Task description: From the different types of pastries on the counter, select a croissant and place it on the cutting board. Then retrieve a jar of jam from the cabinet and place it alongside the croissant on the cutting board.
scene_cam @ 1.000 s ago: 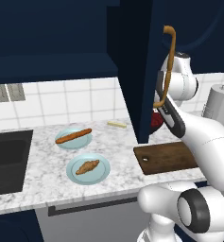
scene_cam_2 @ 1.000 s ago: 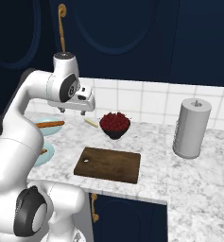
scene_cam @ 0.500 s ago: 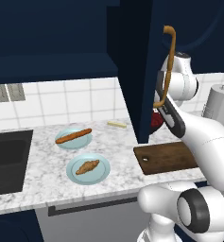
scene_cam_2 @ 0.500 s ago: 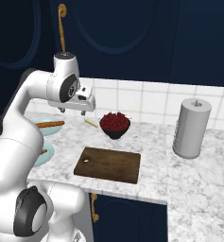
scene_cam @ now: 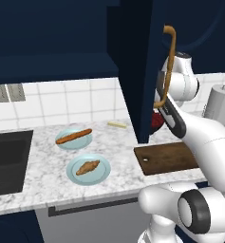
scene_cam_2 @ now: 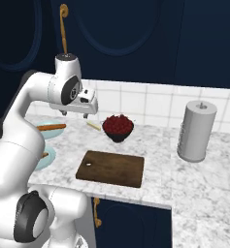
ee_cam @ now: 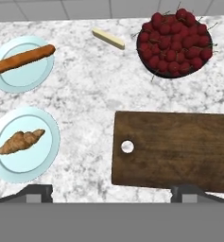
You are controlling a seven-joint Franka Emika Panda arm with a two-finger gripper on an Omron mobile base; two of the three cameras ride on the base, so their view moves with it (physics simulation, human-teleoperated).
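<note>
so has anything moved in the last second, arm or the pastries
Nothing visibly changed. The gripper hangs over the counter in the same spot, holding nothing. The croissant lies on its plate, the bread stick on the other, and the cutting board is bare, as before.

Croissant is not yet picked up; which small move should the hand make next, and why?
Probably swing the hand toward the croissant and lower over it. The croissant lies untouched on its light-blue plate, the cutting board is bare, and the hand hangs high above the counter.
</note>
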